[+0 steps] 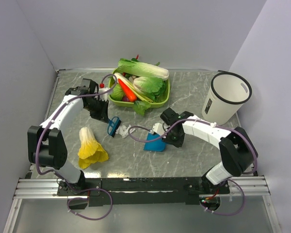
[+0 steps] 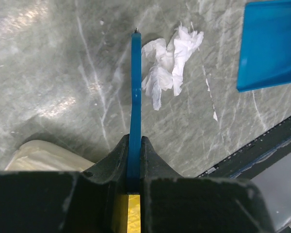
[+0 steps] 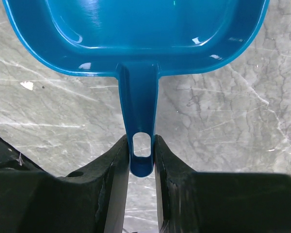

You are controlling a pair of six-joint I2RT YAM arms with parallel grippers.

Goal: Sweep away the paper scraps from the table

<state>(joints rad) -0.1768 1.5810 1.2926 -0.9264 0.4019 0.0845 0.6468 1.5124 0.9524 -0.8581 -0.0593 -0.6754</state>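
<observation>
no text, label, brand, number or sign can be read on the table [image 1: 194,160] or on anything that stands on it, in any of the three views.
</observation>
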